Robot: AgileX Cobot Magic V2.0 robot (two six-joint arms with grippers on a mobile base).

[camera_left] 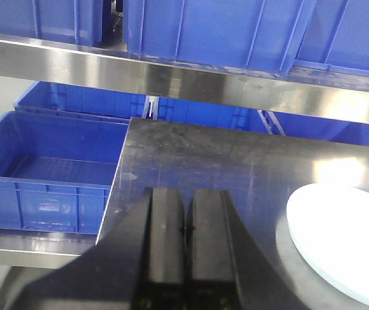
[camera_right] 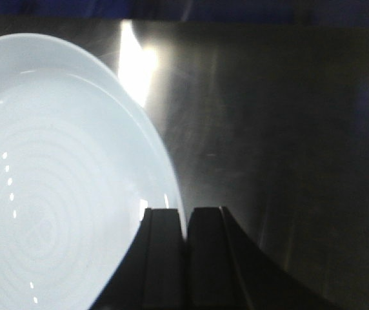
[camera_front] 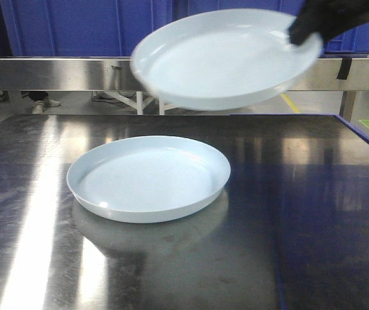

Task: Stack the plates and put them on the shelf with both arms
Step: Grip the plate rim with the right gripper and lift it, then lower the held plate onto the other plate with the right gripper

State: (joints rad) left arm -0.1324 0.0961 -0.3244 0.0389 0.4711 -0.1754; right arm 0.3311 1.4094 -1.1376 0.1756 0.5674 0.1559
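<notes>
Plates fill the front view. The lower plate (camera_front: 149, 177) lies flat on the steel counter (camera_front: 313, 232), left of centre. The raised plate (camera_front: 226, 58) hangs in the air above and behind it, tilted with its left side lower and slightly blurred. The black right claw (camera_front: 299, 33) pinches this plate's upper right rim. Behind them are a steel shelf (camera_front: 55, 72) and blue crates (camera_front: 62, 26).

From the left wrist, the left claw (camera_left: 186, 248) has its fingers pressed together with nothing between them, over the counter's left part. The lower plate lies on the counter to its right, apart from it.

From the right wrist, the right claw's fingers are squeezed close at the raised plate's rim. The plate fills the left half, with bare counter beyond it.
</notes>
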